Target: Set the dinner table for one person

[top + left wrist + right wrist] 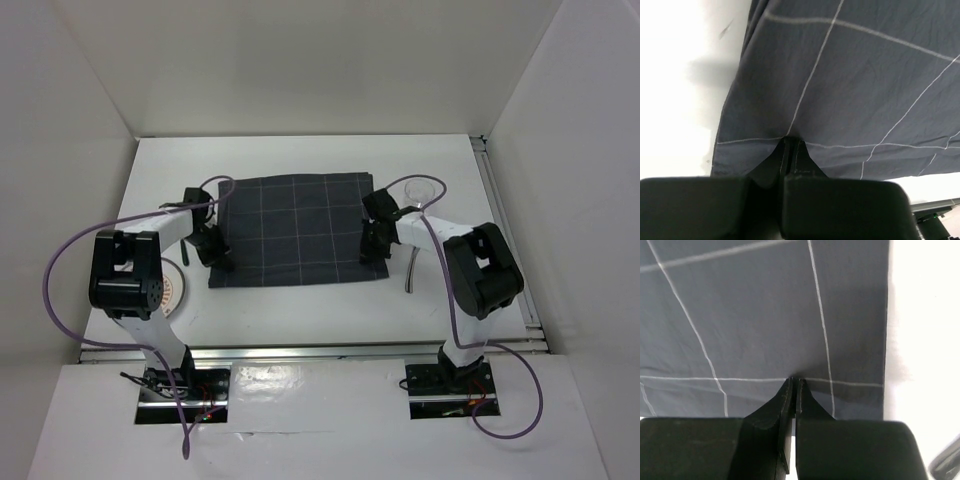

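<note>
From above, the dinner table (300, 310), a large plain white flat rectangular top edged by metal rails, carried a dark grey cloth mat (295, 225) with thin white grid lines near its middle. The left gripper (212, 248) sat at the mat's left edge and the right gripper (374, 245) at its right edge. This view showed a clear round glass vessel (422, 190) just beyond the right gripper, a slim curved metal utensil (410, 272) on the bare white top beside the mat's right near corner, and a round white plate (172, 288) with orange markings half hidden under the left arm. The left wrist camera gave what the overhead could not: the left gripper (791, 145) had its black fingers pressed together, tips on the mat a little in from its near edge; whether fabric was caught between them could not be told. The white tabletop (680, 100) lay to the left of the tips. The right wrist camera showed the right gripper (794, 385) likewise pressed together on the mat, with the tabletop (925, 315) bare to its right and a grey sliver of the utensil (945, 460) in the corner.
</note>
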Controlling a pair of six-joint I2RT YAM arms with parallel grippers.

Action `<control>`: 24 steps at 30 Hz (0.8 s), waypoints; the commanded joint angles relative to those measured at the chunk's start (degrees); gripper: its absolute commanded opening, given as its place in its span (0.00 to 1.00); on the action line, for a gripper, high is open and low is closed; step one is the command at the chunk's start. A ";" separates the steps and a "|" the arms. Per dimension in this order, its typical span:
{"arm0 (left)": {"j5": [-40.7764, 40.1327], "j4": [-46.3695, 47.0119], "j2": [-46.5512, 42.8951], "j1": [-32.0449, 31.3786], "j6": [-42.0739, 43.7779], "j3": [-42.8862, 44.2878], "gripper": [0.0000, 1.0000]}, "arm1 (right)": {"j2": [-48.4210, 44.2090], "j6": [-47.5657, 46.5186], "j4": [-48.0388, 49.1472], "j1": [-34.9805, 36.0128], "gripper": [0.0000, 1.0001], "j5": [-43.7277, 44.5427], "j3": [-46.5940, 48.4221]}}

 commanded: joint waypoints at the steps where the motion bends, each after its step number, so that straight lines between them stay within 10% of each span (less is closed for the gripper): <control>1: -0.64 2.42 3.08 -0.91 -0.95 2.33 0.00 | 0.53 1.93 3.82 -1.54 0.00 1.14 -3.82; 24: -3.89 -1.71 10.04 -5.92 0.10 14.80 0.00 | -7.02 6.77 -0.74 -4.63 0.00 8.97 -10.95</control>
